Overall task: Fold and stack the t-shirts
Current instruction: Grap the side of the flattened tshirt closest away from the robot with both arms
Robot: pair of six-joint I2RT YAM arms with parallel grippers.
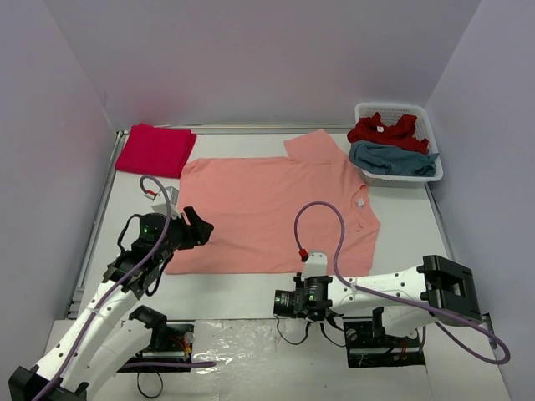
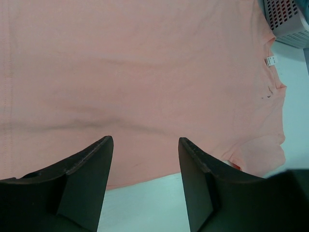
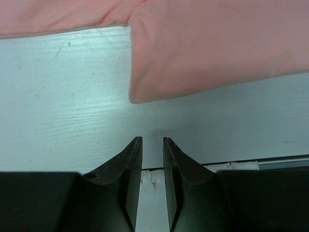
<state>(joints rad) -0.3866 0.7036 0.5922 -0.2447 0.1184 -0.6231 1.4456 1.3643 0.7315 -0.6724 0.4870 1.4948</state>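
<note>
Black fingers (image 3: 130, 183) of the right gripper (image 3: 152, 140) are seen closest, set only narrowly apart with nothing between them, low over the bare table (image 3: 72, 96) at its near edge. Just beyond their tips a rounded corner of the salmon t-shirt (image 3: 217, 48) is shown, apart from them: no cloth is touched.

From above, the salmon t-shirt (image 1: 276, 209) is found spread flat across the middle of the table (image 1: 242, 292). Its collar is turned to the right, where a small white label (image 1: 361, 201) is seen, and one sleeve is pointed toward the far edge. Its near-left corner is overhung by the left gripper (image 1: 201, 227). In the left wrist view that gripper (image 2: 145, 140) is shown with its fingers (image 2: 87, 179) partly open and empty, with the salmon t-shirt (image 2: 145, 63) stretched out ahead of them. The cloth is not touched. The right gripper (image 1: 280, 302) is placed just off the shirt's near edge.

At the far-left corner a red t-shirt (image 1: 155, 149) is laid folded, just beside the salmon one. At the far right a white basket (image 1: 393, 107) is set, and two more are bundled in it unfolded: a crimson t-shirt (image 1: 384, 131) toward the back and a teal t-shirt (image 1: 393, 159) toward the front.
</note>
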